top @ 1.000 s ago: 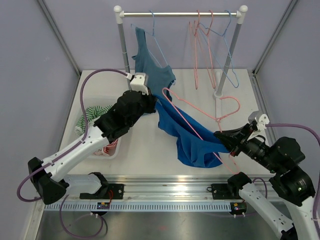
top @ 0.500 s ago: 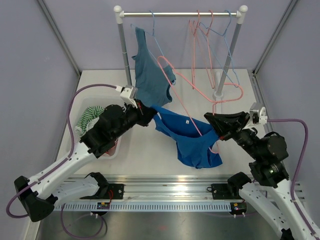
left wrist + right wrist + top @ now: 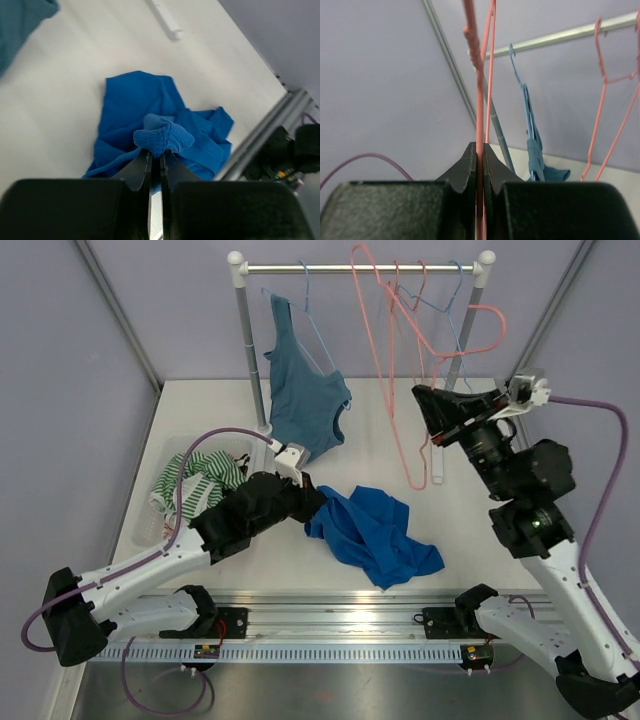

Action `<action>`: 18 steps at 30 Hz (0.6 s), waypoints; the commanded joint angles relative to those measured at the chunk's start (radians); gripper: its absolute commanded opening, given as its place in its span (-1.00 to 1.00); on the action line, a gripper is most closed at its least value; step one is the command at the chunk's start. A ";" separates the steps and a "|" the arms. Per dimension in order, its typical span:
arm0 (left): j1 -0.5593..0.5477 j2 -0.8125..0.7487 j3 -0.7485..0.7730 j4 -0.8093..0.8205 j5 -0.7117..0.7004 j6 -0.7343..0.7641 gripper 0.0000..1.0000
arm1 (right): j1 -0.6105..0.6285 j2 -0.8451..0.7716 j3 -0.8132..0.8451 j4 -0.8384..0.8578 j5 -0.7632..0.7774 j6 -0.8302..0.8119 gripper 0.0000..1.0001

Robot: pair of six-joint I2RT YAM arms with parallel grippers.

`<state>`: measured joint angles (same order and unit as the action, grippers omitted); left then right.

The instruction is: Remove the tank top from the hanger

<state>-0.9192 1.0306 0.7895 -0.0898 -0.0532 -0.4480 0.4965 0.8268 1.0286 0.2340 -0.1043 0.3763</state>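
The bright blue tank top [image 3: 375, 535] lies crumpled on the white table, off the hanger. My left gripper [image 3: 318, 505] is shut on a fold of its left edge; the left wrist view shows the fabric [image 3: 150, 115] bunched between the closed jaws of that gripper [image 3: 155, 155]. My right gripper [image 3: 425, 400] is shut on the bare pink wire hanger [image 3: 398, 420] and holds it high, close to the clothes rail. In the right wrist view the pink wire [image 3: 479, 100] runs straight up through the closed jaws of the right gripper [image 3: 478, 147].
A teal top [image 3: 300, 390] hangs on a blue hanger from the rail [image 3: 330, 268], also seen in the right wrist view [image 3: 532, 145]. More pink and blue hangers [image 3: 440, 310] hang at the right. A bin [image 3: 150, 525] with striped clothes sits at the left.
The right gripper lifted the pink hanger up and back to the rail, clear of the tank top. The tank top dropped onto the table, and the left gripper moved down and right with it.
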 commanded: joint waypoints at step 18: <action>-0.032 -0.187 0.211 -0.395 -0.272 0.032 0.98 | 0.005 0.408 0.649 -0.760 0.230 -0.169 -1.00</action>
<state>-0.9447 0.9047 0.9215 -0.3969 -0.2447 -0.4160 0.4965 1.2045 1.5867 -0.5034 0.0517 0.2520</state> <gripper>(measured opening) 0.987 0.084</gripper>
